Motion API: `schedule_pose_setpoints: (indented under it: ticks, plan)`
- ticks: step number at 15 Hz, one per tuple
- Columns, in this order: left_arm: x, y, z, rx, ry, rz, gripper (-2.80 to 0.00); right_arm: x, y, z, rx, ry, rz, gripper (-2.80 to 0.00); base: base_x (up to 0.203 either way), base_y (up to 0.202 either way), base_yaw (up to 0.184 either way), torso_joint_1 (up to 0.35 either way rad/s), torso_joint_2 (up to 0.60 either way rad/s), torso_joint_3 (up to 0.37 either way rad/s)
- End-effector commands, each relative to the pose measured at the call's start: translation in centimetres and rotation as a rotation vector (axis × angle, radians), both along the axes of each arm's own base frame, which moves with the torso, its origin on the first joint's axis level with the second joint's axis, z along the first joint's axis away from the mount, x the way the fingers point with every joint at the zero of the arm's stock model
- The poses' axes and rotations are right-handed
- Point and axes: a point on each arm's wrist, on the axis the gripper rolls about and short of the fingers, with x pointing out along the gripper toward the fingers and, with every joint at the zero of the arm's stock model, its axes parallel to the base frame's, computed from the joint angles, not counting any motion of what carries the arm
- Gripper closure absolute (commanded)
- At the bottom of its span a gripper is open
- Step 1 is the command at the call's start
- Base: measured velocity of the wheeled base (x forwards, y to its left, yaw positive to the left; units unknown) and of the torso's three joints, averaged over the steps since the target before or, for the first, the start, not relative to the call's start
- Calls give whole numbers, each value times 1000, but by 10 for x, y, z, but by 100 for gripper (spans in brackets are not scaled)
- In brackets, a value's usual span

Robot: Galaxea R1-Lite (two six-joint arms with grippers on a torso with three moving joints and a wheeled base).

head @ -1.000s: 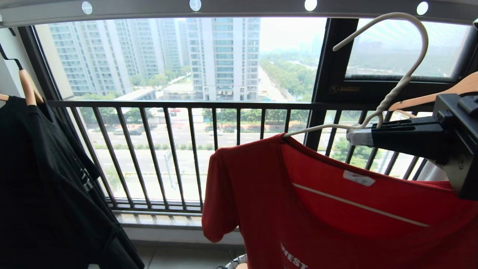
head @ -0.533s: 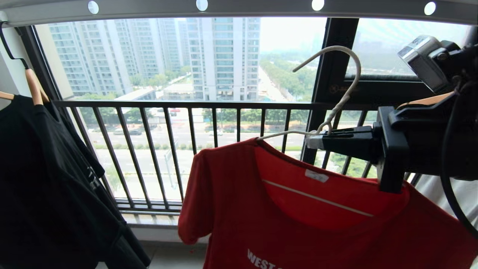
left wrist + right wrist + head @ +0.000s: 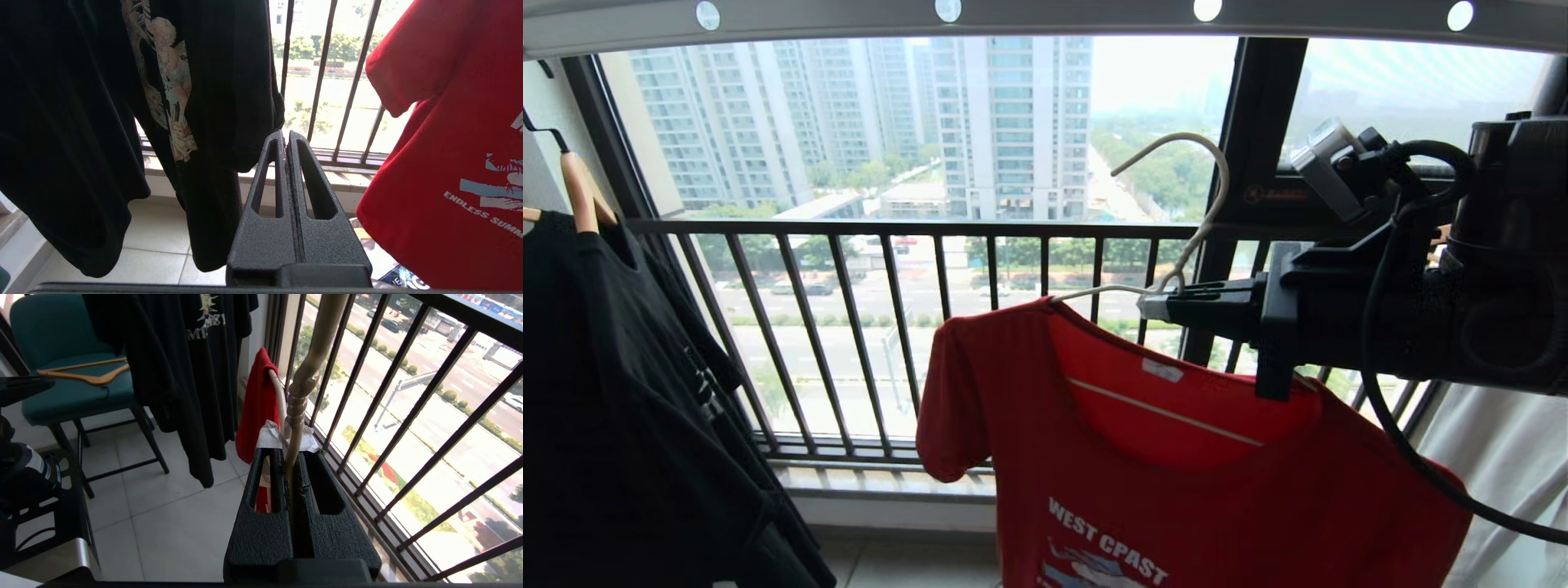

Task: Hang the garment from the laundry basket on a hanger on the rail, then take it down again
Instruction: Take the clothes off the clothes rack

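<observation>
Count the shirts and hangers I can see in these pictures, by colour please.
Red shirt: 1
Black shirts: 2
Off-white wire hanger, held by the right gripper: 1
Wooden hangers: at least 3
Total: at least 7 things. The count of black shirts is uncertain, because the folds overlap.
</observation>
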Motion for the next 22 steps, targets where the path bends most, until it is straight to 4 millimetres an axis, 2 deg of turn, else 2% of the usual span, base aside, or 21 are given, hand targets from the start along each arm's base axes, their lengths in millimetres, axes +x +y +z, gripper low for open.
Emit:
schedule_pose_setpoints:
  ticks: [1, 6, 7, 9, 12, 14, 17, 19, 22]
  plan:
    - [0, 0, 0, -1, 0, 1, 0, 4, 3, -6, -11, 19, 5, 0, 0, 0, 0, 0, 0, 0]
    - [0, 0, 0, 12, -1, 1, 0, 11, 3, -10, -17, 29, -8, 0, 0, 0, 0, 0, 0, 0]
    - [-2, 0, 5, 26, -18, -2, 0, 11, 3, -10, -17, 29, -9, 0, 0, 0, 0, 0, 0, 0]
    - [-5, 0, 29, 33, -38, -11, 0, 12, 4, -11, -19, 34, -9, 0, 0, 0, 0, 0, 0, 0]
    - [6, -2, 97, 33, -23, -84, 0, 12, 3, -10, -18, 32, -10, 0, 0, 0, 0, 0, 0, 0]
    - [28, -4, 139, 26, 13, -190, 0, 12, 3, -11, -18, 33, -10, 0, 0, 0, 0, 0, 0, 0]
    - [85, -9, 176, -41, 140, -330, 0, 13, 4, -11, -19, 37, -10, 0, 0, 0, 0, 0, 0, 0]
    - [125, -19, 190, -104, 229, -447, 0, 18, 7, -15, -26, 48, -12, 0, 0, 0, 0, 0, 0, 0]
    - [180, -57, 194, -152, 369, -641, 0, 34, 8, -20, -17, 41, -46, 0, 0, 0, 0, 0, 0, 0]
